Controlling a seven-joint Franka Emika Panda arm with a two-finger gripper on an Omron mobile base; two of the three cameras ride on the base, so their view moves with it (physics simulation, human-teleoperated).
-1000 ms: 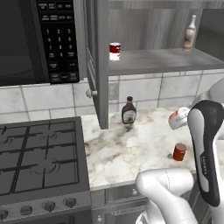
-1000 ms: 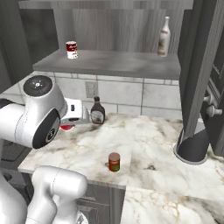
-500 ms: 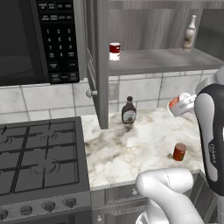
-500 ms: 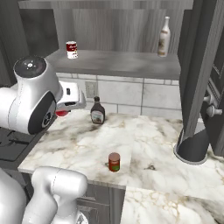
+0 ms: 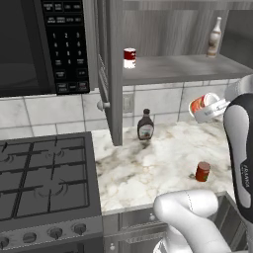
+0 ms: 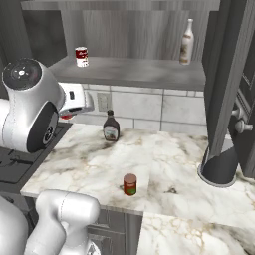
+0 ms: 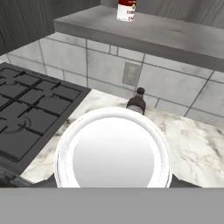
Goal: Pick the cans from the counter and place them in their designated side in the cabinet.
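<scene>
Above the pale marble counter point(image 5: 148, 163), gripper point(image 5: 210, 109) clamps the bright red white-rimmed can point(image 5: 201, 104) between its fingers, tilted sideways, end toward hand camera

2 base views flank counter point(image 5: 158, 158), hand view close

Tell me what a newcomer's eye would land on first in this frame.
The bright red can, held tilted in the end effector above the marble counter, its white end facing the hand camera. Next, the darker red can standing alone near the counter's front edge.
</scene>
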